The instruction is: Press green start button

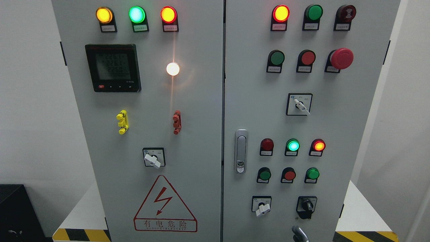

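Observation:
A grey electrical cabinet fills the head view. On its right door [352, 134], a dark green push button [276, 57] sits in the upper row beside a red button [306, 57] and a red mushroom stop [341, 58]. Lower down are two more green buttons [264, 175] [312, 173] with a red button [289, 175] between them. Above these, a green lamp [293, 145] is lit. Only a small grey tip of my right hand [300, 234] shows at the bottom edge, below the lower buttons and touching none of them. The left hand is out of view.
The left door [195, 151] carries a digital meter [113, 68], lit yellow, green and red lamps, a white lamp [172, 69] and a hazard sign [164, 205]. Rotary switches [299, 105] [261, 205] [306, 205] and a door handle [240, 151] sit on the right door.

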You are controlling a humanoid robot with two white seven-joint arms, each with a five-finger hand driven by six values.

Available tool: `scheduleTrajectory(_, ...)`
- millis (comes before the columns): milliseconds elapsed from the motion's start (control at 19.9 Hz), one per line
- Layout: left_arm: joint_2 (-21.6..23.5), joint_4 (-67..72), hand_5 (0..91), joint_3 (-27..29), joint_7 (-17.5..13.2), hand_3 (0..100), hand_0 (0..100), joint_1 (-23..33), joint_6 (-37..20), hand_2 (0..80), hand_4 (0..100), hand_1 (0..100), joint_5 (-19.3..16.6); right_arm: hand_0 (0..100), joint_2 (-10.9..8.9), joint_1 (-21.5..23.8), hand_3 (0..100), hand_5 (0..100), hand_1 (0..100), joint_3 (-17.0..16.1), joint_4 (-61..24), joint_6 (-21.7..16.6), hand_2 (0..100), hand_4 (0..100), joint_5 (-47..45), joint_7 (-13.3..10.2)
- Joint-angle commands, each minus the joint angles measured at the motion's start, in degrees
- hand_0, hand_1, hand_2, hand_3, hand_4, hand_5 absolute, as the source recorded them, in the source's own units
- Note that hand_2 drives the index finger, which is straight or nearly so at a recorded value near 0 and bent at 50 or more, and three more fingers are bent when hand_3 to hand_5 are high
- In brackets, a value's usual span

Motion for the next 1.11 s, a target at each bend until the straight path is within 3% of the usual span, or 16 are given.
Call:
scheduleTrajectory(0,-0.01,-1.58,0.0,0.00,-0.04,0,12,-1.32,0.02,0.0,0,56,0.00,0,0.00,0.00,2,0,5,0.09,-0.06,-0.01,0,0,0.04,0.02)
scheduleTrajectory(503,-0.01,-1.58,0.0,0.00,-0.04,0,12,-1.32,0.02,0.0,0,56,0.00,0,0.00,0.00,2,0,5,0.36,-0.68,-0.01,0,0,0.65,0.10)
scheduleTrajectory(654,-0.01,-1.58,0.0,0.00,-0.04,0,12,-1.32,0.02,0.0,0,56,0.00,0,0.00,-0.09,6,0,14,0.36,-0.77,-0.62,0,0,6.78,0.02)
scheduleTrajectory(704,-0.01,-1.58,0.0,0.00,-0.04,0,12,-1.32,0.02,0.0,0,56,0.00,0,0.00,-0.09,13,0,24,0.36,-0.94,-0.89,0,4,8.55,-0.16)
scheduleTrajectory(805,-0.01,-1.58,0.0,0.00,-0.04,0,12,-1.32,0.02,0.0,0,56,0.00,0,0.00,-0.09,22,0,29,0.45,-1.47,-1.59,0,17,11.72,-0.33)
scheduleTrajectory(906,-0.01,-1.58,0.0,0.00,-0.04,0,12,-1.32,0.02,0.0,0,56,0.00,3,0.00,-0.09,30,10,31,0.53,-1.82,-2.55,0,27,14.97,-0.77)
scheduleTrajectory(956,-0.01,-1.58,0.0,0.00,-0.04,0,12,-1.32,0.02,0.0,0,56,0.00,7,0.00,-0.09,38,25,33,0.62,-1.91,-2.82,0,35,16.81,-1.30)
scheduleTrajectory(1057,-0.01,-1.58,0.0,0.00,-0.04,0,12,-1.32,0.02,0.0,0,56,0.00,10,0.00,-0.35,44,34,34,0.62,-2.35,-2.91,0,40,20.41,-2.18)
